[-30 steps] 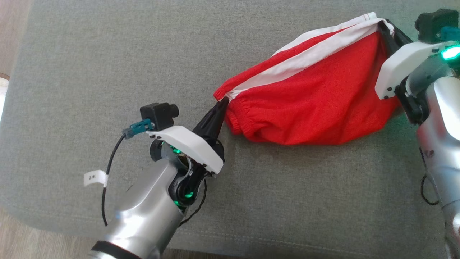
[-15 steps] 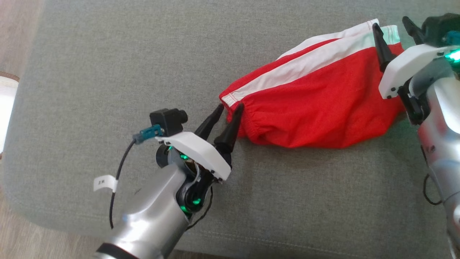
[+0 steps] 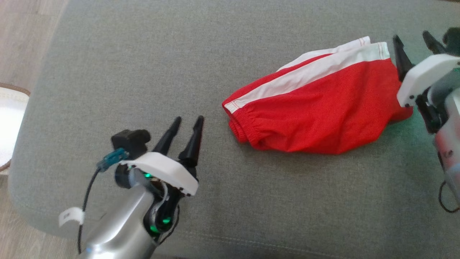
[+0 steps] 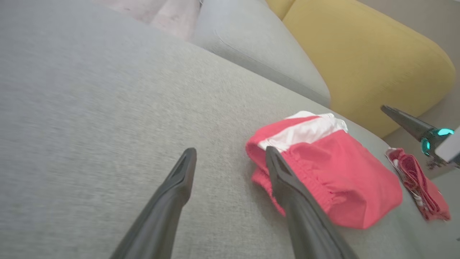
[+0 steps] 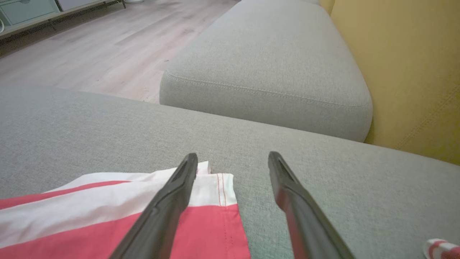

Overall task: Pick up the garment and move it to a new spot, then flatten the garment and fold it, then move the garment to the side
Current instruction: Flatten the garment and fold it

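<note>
**Garment lies rumpled on the cushion, both grippers empty**

The garment (image 3: 316, 108), red with a white stripe, lies on the grey cushion (image 3: 143, 64) at about 2 o'clock in the head view. Its long axis runs from 8 toward 2 o'clock. It looks doubled over: two white hem edges stack at the 1 o'clock end, and the gathered waistband bunches at the 8 o'clock end.

The left gripper (image 3: 189, 118) sits at 7 o'clock with its fingers spread wide and holding nothing. Its tips aim at the waistband end but stand apart from it. The right gripper (image 3: 410, 35), at 2 o'clock, is equally wide and empty, just beside the hem end. In its wrist view one finger crosses the white corner; I cannot tell whether it touches. One gripper at each end is probably how a limp cloth is kept taut for laying flat.

By my reading the flattening, the fold and the move aside remain. A second red bundle (image 4: 418, 183) lies at 4 o'clock in the left wrist view, perhaps marking that side spot.
</note>
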{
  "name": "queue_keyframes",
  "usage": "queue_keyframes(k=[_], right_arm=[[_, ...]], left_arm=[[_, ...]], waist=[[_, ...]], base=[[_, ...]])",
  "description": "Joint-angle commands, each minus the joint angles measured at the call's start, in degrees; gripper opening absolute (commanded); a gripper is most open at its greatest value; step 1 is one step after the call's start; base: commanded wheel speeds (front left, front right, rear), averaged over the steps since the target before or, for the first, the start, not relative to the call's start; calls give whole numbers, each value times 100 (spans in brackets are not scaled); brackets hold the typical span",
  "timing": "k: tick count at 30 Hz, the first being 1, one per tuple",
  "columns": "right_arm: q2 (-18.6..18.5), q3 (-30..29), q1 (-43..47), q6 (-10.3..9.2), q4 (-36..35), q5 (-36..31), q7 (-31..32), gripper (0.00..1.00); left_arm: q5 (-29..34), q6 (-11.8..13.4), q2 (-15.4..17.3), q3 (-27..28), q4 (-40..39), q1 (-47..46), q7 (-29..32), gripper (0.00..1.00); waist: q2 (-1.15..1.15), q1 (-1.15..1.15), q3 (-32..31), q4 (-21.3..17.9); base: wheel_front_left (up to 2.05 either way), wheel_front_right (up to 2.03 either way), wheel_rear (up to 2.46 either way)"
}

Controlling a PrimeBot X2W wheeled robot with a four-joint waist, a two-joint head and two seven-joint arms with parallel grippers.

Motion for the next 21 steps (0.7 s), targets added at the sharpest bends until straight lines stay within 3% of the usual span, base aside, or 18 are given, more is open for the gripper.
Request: queue_keyframes(k=[1, 8, 21], right_arm=[[-78, 107, 95, 37, -69, 157, 135, 100], [-149, 232, 372, 37, 116, 790, 840, 100], [-136, 481, 575, 37, 35, 1496, 1435, 100]], left_arm=[[201, 143, 203, 392, -408, 11, -75, 100], [617, 402, 247, 864, -1021, 470, -76, 100], [797, 377, 181, 1075, -1203, 673, -77, 100]], waist=[[0, 1, -63, 20], [0, 1, -86, 96], [0, 1, -5, 228]], base=[[0, 0, 0], [0, 0, 0], [0, 0, 0]])
